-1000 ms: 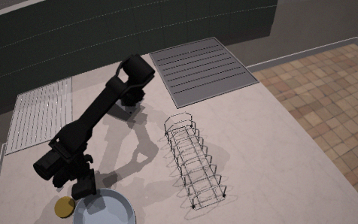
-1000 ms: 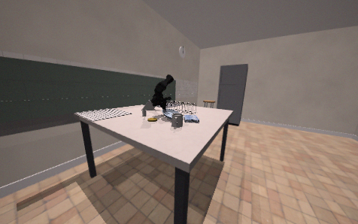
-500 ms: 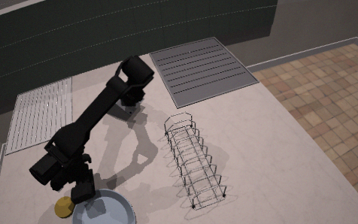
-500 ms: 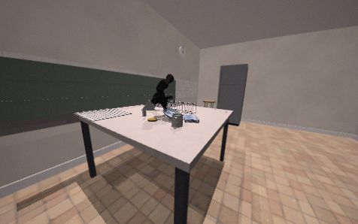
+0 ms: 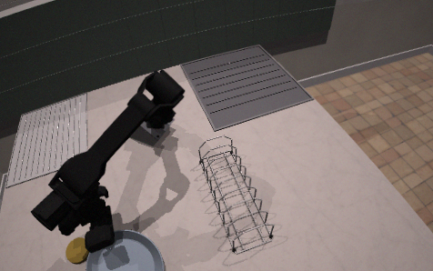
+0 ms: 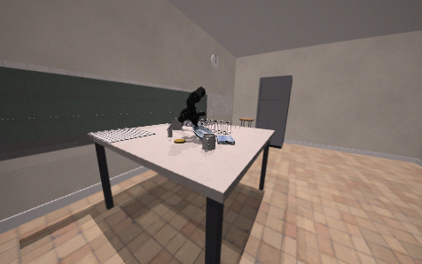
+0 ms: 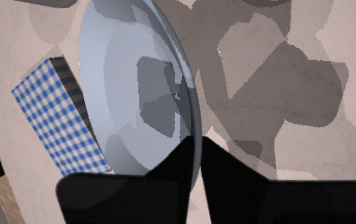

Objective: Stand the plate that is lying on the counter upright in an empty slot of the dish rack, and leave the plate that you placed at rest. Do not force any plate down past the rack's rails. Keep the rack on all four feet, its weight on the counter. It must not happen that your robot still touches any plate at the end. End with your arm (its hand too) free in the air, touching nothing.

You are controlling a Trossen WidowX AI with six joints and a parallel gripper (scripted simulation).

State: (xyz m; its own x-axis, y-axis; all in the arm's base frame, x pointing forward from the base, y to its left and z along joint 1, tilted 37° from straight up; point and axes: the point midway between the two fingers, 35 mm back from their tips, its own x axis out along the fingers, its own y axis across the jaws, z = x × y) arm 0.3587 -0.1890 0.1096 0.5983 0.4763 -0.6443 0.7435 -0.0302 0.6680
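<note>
1. The light-blue, round, shallow plate had a raised rim and was tilted, its face crossed by dark shadows.
2. It was beside the wire dish rack, outside the slots, above the pale surface.
3. The black hand was clamped on the plate's rim.
4. Only the wrist view showed the rim running between the fingertips.
5. The top view showed the rack's whole length but cut off the plate; the exterior view added a grey cylindrical container.
6. A blue-and-white checked block appeared in the exterior and wrist views.

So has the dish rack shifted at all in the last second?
No. In the top view, the dish rack sits just where it did relative to the dark grey grooved panel.
</note>
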